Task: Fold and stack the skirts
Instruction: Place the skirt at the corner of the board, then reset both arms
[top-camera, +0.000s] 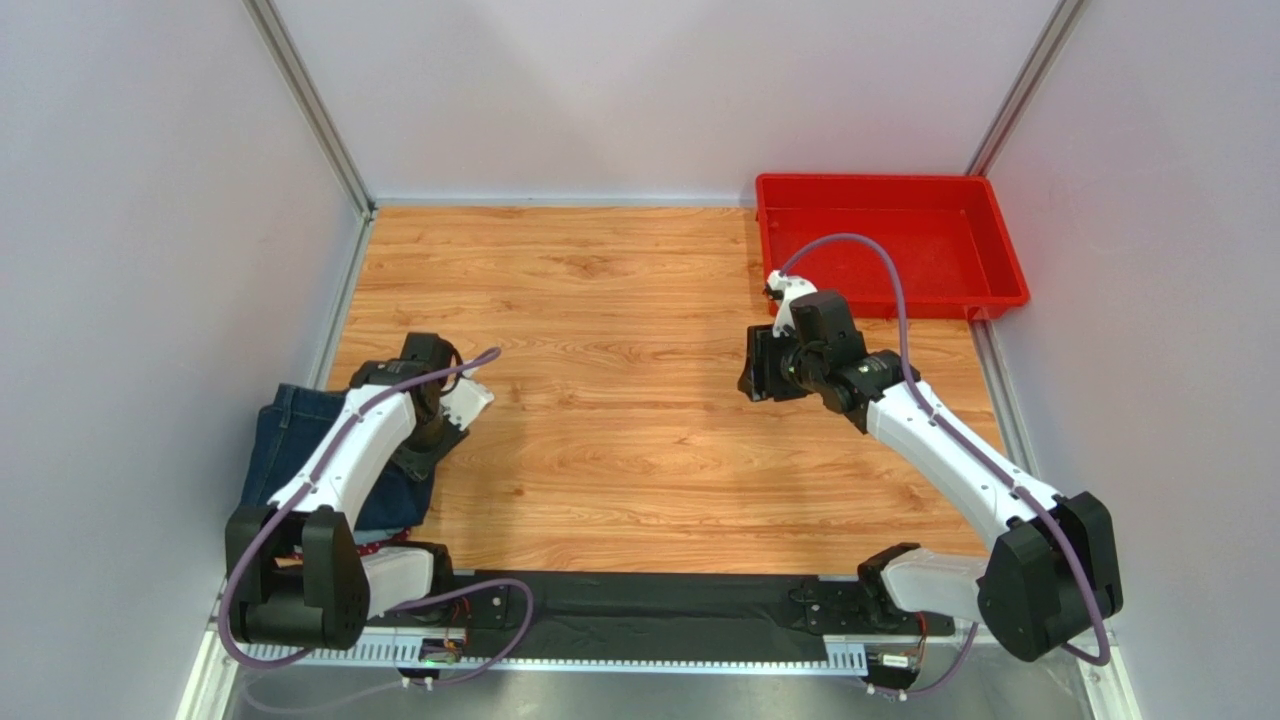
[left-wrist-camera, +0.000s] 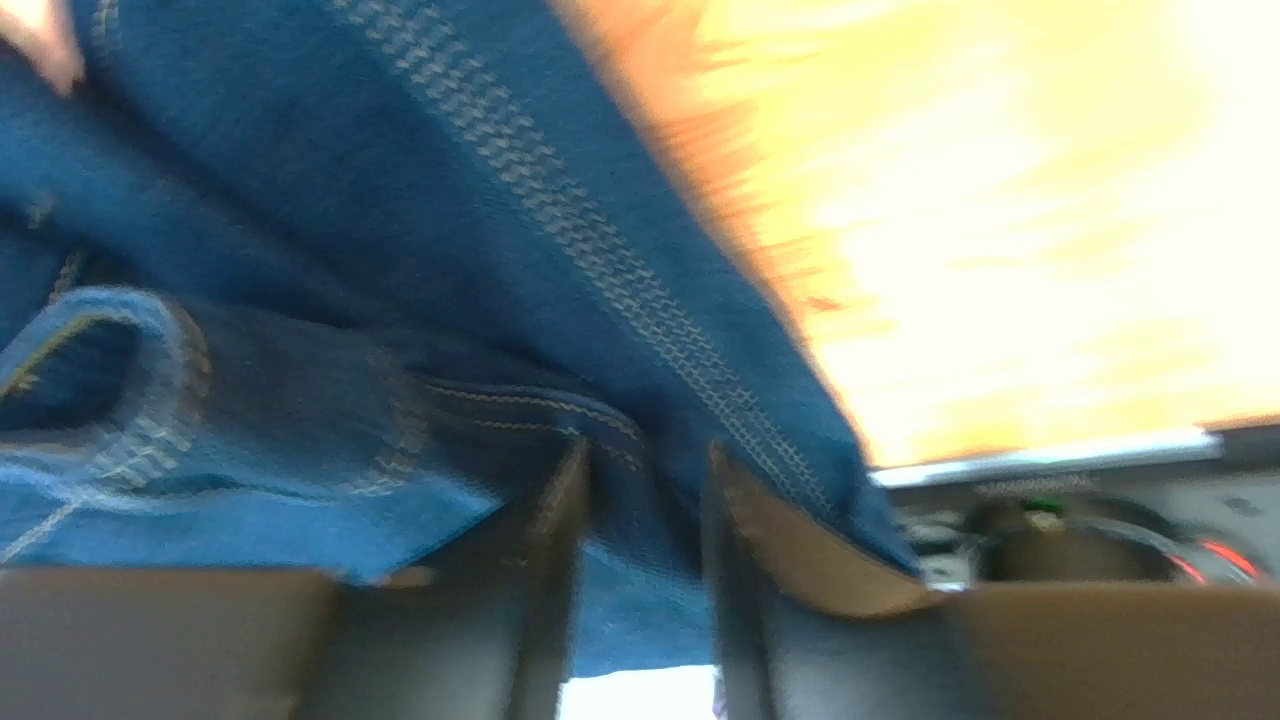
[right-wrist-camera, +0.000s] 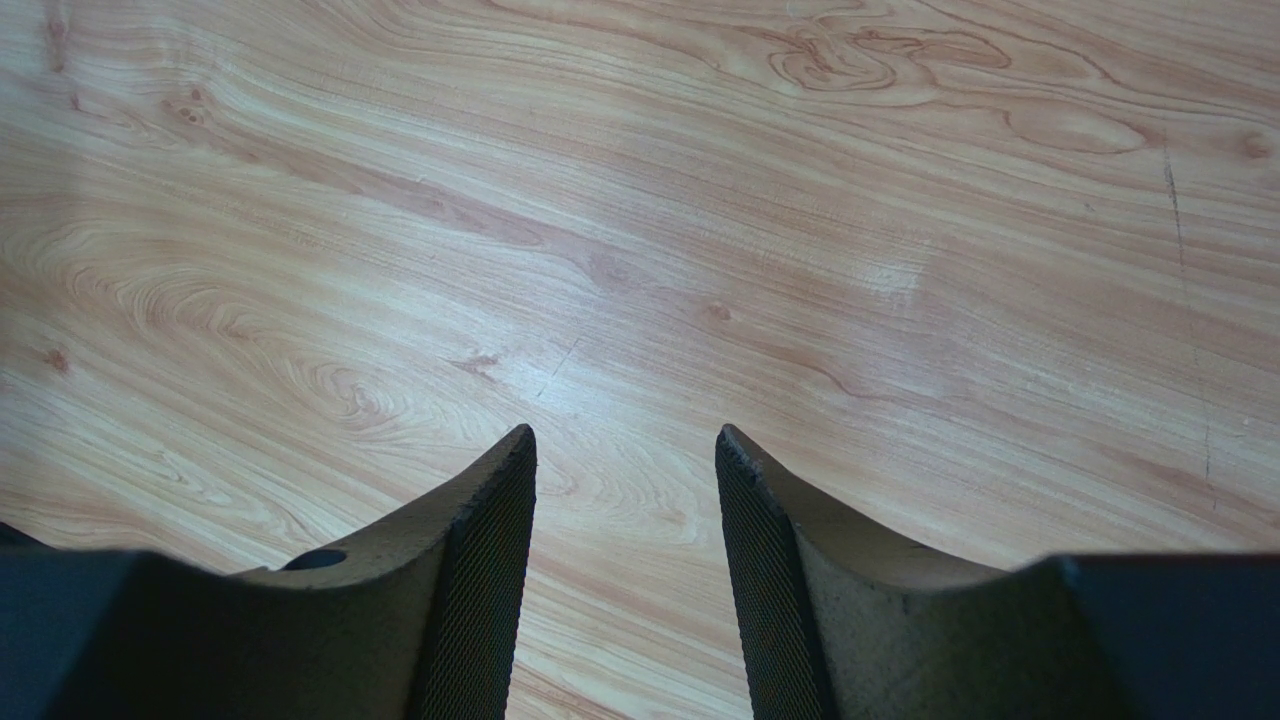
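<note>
Navy skirt (left-wrist-camera: 451, 225), apparently in left tool (left-wrist-camera: 646, 458)

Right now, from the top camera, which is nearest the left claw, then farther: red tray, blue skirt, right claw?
1. The dark denim skirt: touching the left claw, by the left edge.
2. The right claw: across the table, right of middle.
3. The red tray: far right corner.

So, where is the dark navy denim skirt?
In the top view, the dark navy denim skirt lies at the table's left edge, partly under the left arm.
</note>
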